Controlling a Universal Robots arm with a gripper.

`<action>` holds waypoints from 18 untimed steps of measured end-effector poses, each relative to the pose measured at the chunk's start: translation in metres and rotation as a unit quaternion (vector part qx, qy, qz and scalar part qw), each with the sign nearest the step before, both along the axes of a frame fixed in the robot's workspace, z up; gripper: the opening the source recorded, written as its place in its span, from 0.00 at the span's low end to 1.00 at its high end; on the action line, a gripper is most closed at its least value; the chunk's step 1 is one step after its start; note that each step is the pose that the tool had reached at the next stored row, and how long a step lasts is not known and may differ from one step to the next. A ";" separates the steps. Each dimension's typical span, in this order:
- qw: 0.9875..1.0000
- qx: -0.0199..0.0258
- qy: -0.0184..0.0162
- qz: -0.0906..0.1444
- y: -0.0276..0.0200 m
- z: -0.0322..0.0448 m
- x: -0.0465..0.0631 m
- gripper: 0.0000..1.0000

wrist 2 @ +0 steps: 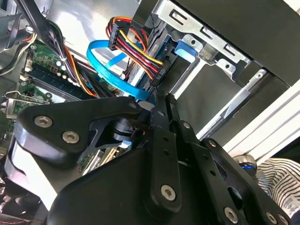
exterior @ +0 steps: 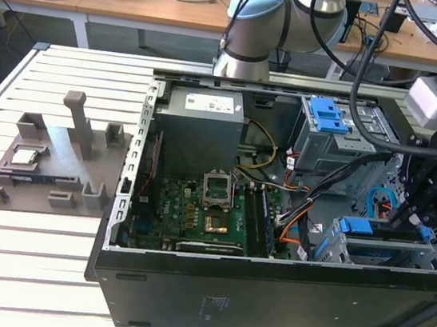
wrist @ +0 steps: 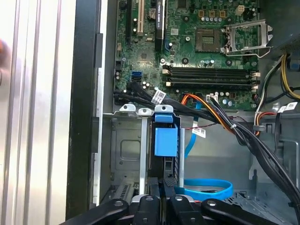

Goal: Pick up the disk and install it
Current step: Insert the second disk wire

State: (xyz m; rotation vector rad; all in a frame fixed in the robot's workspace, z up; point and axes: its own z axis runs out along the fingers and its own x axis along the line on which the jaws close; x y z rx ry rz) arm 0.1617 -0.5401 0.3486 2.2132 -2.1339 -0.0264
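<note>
Supporting open computer case point(exterior: 265, 299): slatted table point(exterior: 28, 259)

Open computer case point(exterior: 186, 288) on the surface point(exterior: 27, 267); parts tray point(exterior: 49, 161) beside it, toward the exterior view's left. Disk point(exterior: 388, 249) inside the drive cage point(exterior: 336, 248), at the case's corner toward the exterior view's right; end effector point(exterior: 416, 226) just above.

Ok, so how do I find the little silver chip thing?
Start at the big open computer case, then look to the exterior view's left, where a grey tray lies on the white slatted table. The silver chip sits toward the tray end farthest from the case; it is the one shiny square among dull grey blocks and posts.
</note>
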 end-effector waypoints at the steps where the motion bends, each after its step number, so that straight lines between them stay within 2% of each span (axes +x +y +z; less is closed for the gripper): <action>1: 1.000 0.000 0.000 0.000 0.0000 -0.0009 0.000 0.16; 5: 1.000 0.000 0.000 0.000 0.0003 -0.0037 0.000 0.16; 18: 1.000 0.000 0.000 0.003 0.0041 -0.0042 0.000 0.16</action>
